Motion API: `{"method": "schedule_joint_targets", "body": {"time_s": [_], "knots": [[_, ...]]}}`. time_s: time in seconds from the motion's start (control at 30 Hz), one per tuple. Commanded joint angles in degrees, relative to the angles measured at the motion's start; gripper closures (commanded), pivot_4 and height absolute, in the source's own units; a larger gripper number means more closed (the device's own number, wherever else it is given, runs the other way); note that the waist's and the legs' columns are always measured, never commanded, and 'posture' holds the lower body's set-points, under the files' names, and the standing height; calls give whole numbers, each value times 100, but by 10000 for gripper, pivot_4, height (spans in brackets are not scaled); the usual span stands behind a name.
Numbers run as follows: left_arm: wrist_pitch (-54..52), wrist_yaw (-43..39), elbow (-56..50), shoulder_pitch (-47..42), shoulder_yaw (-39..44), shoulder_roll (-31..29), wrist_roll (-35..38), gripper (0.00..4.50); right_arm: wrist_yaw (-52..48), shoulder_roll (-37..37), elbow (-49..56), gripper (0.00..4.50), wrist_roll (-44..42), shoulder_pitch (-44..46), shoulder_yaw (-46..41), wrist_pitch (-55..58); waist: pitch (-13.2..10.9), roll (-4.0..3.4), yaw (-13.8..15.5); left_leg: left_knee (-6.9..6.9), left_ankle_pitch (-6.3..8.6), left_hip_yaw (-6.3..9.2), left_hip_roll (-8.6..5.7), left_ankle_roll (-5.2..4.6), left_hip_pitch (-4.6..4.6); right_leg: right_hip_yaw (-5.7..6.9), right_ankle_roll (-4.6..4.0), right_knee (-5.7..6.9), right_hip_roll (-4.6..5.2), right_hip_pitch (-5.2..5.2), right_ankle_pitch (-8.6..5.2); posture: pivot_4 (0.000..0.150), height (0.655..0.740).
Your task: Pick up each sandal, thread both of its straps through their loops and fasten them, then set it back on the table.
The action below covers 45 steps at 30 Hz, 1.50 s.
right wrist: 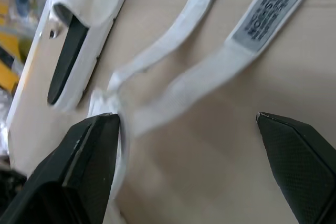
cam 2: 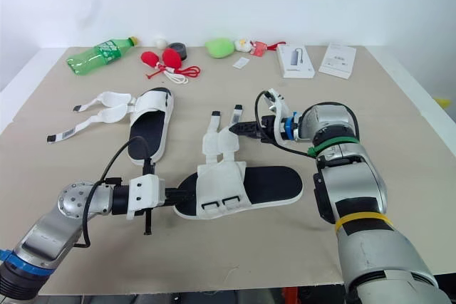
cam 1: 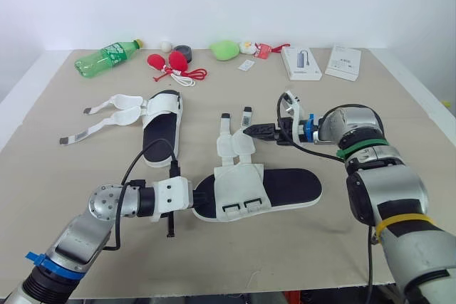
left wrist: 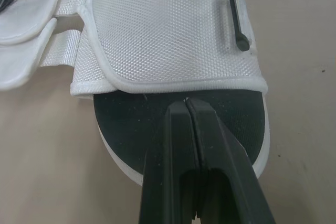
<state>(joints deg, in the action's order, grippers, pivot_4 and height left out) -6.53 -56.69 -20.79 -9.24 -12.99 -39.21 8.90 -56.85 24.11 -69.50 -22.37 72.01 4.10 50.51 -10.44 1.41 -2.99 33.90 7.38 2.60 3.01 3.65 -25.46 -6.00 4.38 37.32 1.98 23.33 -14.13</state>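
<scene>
The near sandal (cam 1: 285, 189) is lying flat on the counter (cam 1: 399, 126) just in front of me. Its long axis is running from my left to my right, and the end with the white upper (cam 1: 235, 183) is pointing to my left. Its two straps (cam 1: 228, 137) are lying unfastened and are stretching away from me toward the far side.

My left pincer (cam 1: 201, 201) is closed, finger against finger with nothing between them. Its tips are resting on the black footbed at the left end of this sandal, just before the edge of the upper. My right pincer (cam 1: 251, 132) is standing wide open and pointing to my left. It is hovering at the free ends of the straps, and in the right wrist view the strap with the grey label (right wrist: 265, 9) is passing between my fingers (right wrist: 92, 150).

The far sandal (cam 1: 162, 129) is lying further to my left, apart from the first one. Its long axis is running away from me, and its open straps (cam 1: 107, 115) are spreading to the left.

Along the far edge of the counter a green bottle (cam 1: 107, 58), a red item with a white cord (cam 1: 171, 63), a green soft thing (cam 1: 224, 50) and two white boxes (cam 1: 301, 63) are lying, well apart from both sandals.
</scene>
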Motion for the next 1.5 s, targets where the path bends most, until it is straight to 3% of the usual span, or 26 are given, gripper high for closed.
{"method": "schedule_joint_targets", "body": {"time_s": [0.03, 0.27, 0.5, 0.63, 0.67, 0.8, 0.93, 1.1, 1.27, 1.5], "knots": [[97, -5, -94, 6, 40, -55, -47, 44728, 572, -195, -306, 0, -114, 266, -671, -134, 0, 0, -6, 0, 0, 0, 0, 0, 0, 0, 0, 0, 0, 0, 0, 1500, 7400], [52, 103, -225, 147, 35, -14, -65, 44728, 1116, -606, -496, 0, 0, 394, -1179, -449, 1, -2, -51, 3, -1, -1, 2, -2, 3, -4, 2, 7, -3, 0, 3, 1500, 7400], [15, 209, -327, 254, -4, 12, -106, 45000, 1417, -805, -581, 24441, 64, 480, -1590, -585, 1, -2, -131, 3, -1, 1, 2, -2, 3, -6, 3, 11, -4, -1, 2, 1500, 7400], [13, 234, -375, 316, -22, 1, -125, 45000, 1342, -823, -574, 42900, 179, 487, -1664, -618, 1, -2, -133, 3, -1, 1, 2, -2, 3, -6, 3, 11, -5, -1, 2, 1500, 7400], [21, 233, -375, 323, -31, -8, -133, 45000, 1243, -819, -562, 44242, 222, 489, -1655, -637, 1, -2, -134, 3, -1, 1, 2, -2, 3, -6, 3, 11, -5, -1, 2, 1500, 7400], [41, 222, -357, 322, -40, -14, -144, 45000, 777, -803, -473, 44242, 388, 497, -1573, -889, 1, -2, -136, 3, -1, 1, 2, -2, 3, -7, 4, 11, -5, 0, 1, 1500, 7400], [65, 211, -328, 316, -45, -16, -155, 45000, -608, -797, -129, 44242, 752, 433, -1136, -1793, -2, -6, -139, 3, -1, 1, 2, -2, 3, -7, 6, 11, -6, 0, 0, 1500, 7400], [67, 211, -268, 295, -34, -11, -156, 45000, -2104, -893, 962, 44242, 806, -198, -846, -3935, -3, -8, -141, 2, -1, 2, 2, -1, 3, -6, 9, 12, -7, -1, -2, 1500, 7400], [46, 210, -226, 272, -30, -7, -146, 45000, -3127, -993, 2553, 44242, 612, -1417, -773, -6828, -3, -8, -133, 4, 0, 10, 4, 0, 4, 3, 10, 16, -8, -7, -5, 1500, 7400], [18, 209, -176, 257, -17, -12, -123, 45000, -3565, -104, 3714, 44242, -243, -2407, 804, -9742, -4, -10, -131, 3, 0, 6, 4, 1, 13, -3, 10, 21, -8, -13, -6, 1500, 7400]]}}
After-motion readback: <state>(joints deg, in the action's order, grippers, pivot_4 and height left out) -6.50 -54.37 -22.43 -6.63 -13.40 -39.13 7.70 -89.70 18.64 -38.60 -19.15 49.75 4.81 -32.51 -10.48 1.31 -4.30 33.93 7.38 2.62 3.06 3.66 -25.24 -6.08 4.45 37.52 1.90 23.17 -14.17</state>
